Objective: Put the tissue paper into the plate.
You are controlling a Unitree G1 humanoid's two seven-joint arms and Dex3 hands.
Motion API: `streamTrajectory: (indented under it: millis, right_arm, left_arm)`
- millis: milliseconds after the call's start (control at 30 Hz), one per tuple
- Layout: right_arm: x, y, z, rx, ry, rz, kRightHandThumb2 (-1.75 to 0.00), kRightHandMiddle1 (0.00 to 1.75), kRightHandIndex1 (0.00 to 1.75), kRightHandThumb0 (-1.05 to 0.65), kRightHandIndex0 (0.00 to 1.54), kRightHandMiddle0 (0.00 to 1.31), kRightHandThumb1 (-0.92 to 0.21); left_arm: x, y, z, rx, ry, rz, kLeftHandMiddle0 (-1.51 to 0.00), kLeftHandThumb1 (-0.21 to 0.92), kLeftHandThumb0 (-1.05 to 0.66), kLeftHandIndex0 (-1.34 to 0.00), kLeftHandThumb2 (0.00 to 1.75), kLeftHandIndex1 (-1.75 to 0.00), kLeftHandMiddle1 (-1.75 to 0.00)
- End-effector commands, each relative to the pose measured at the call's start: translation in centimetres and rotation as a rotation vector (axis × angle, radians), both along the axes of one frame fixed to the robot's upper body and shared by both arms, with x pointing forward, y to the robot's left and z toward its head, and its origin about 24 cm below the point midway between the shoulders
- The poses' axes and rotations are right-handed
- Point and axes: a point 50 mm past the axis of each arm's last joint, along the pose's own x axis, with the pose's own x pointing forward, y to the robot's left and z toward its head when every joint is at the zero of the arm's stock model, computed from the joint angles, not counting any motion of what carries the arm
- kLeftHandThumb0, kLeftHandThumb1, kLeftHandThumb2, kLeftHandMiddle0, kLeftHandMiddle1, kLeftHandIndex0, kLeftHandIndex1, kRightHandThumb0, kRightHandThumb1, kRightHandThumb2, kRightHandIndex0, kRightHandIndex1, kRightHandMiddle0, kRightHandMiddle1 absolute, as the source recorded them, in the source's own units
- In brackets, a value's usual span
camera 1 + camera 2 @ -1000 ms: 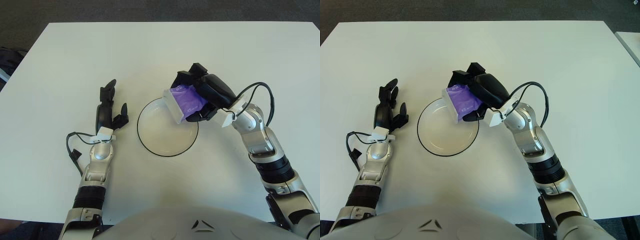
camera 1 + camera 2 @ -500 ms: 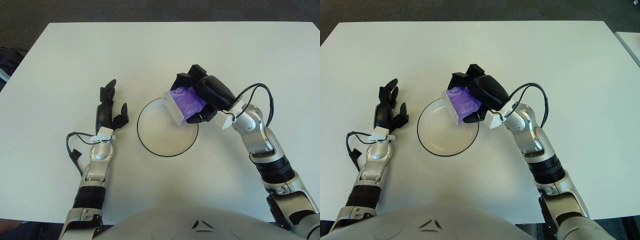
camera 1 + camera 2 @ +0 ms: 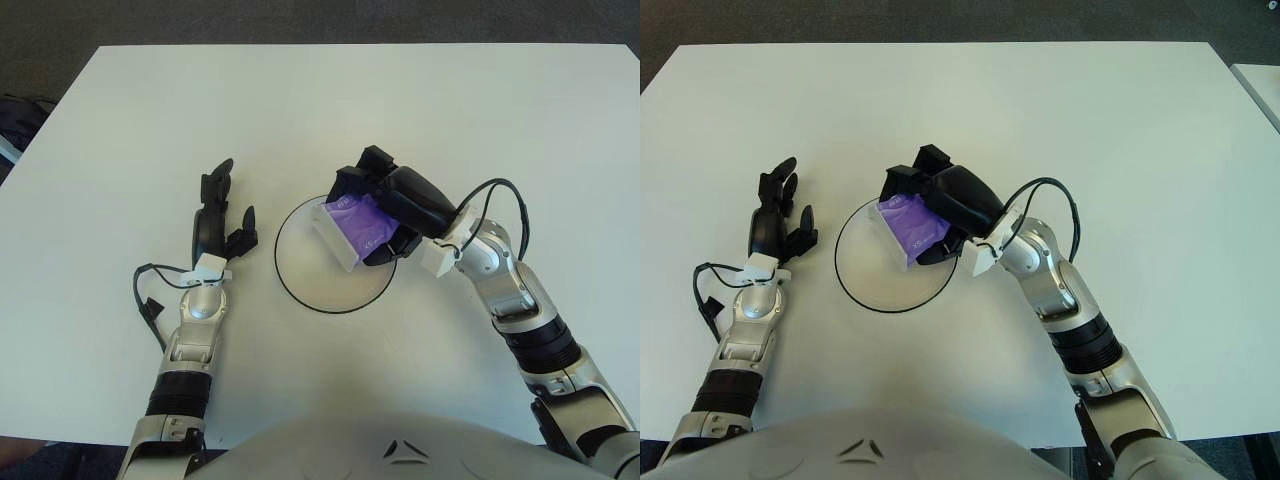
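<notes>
Since the earlier frames I have brought the right hand (image 3: 385, 205) leftward and a little lower, so the tissue pack (image 3: 352, 226) it carries has gone from hanging at the plate's upper right rim to sitting over the inside of the plate (image 3: 300, 290). The forearm has followed, swinging in toward the plate as well.

The right hand's fingers are curled around the pack, which is purple on its broad face with a white band along the left edge. One finger hooks over the top and the rest wrap from the right side, so the grasp looks firm and the pack is tilted, its white edge lowest and pointing toward the plate's middle. From the head views I cannot tell whether that edge already touches the plate or hovers just above it.

The plate is a shallow white dish with a dark rim, lying on the white table (image 3: 500, 110), and nothing else is in it. My left hand (image 3: 222, 215) shows just beside the plate on its left, fingers loosely spread and holding nothing; it takes no part.

I judge the carry nearly done. What remains is to lower the pack until it rests inside the rim, then open the fingers. The tilt could let it tip toward the rim on release.
</notes>
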Motion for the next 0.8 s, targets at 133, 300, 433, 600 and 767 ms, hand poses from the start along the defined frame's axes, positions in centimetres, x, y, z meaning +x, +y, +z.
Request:
streamTrajectory:
  millis: [133,300,433,600,767]
  right_arm:
    - [-0.4,0.6,0.3,-0.004,-0.035,0.059,-1.27,1.75,1.75,-0.06,1.15,0.90,-0.32]
    - [-0.6,0.8,0.4,-0.002,-0.049,0.073,-1.27,1.75,1.75,-0.07,1.15,0.90,-0.33]
    - [-0.7,0.9,0.4,0.000,-0.056,0.078,-1.26,1.75,1.75,-0.07,1.15,0.90,-0.33]
    - [-0.9,1.1,0.4,0.007,-0.059,0.084,-1.25,1.75,1.75,-0.07,1.16,0.91,-0.33]
    - [-1.2,1.4,0.4,0.021,-0.063,0.096,-1.25,1.75,1.75,-0.07,1.17,0.92,-0.34]
  left_arm:
    - [-2.4,0.3,-4.8,-0.009,0.217,0.023,-0.28,0.92,-0.69,0.00,0.77,-0.73,-0.04]
    - [-2.4,0.3,-4.9,-0.022,0.223,0.026,-0.28,0.92,-0.68,0.00,0.77,-0.73,-0.04]
    - [-2.5,0.4,-4.9,-0.025,0.224,0.030,-0.28,0.92,-0.68,0.00,0.77,-0.75,-0.04]
    - [-2.5,0.4,-5.0,-0.025,0.226,0.034,-0.28,0.92,-0.68,0.00,0.78,-0.77,-0.04]
    - [-2.4,0.5,-5.3,-0.028,0.239,0.033,-0.28,0.92,-0.68,0.00,0.77,-0.78,-0.04]
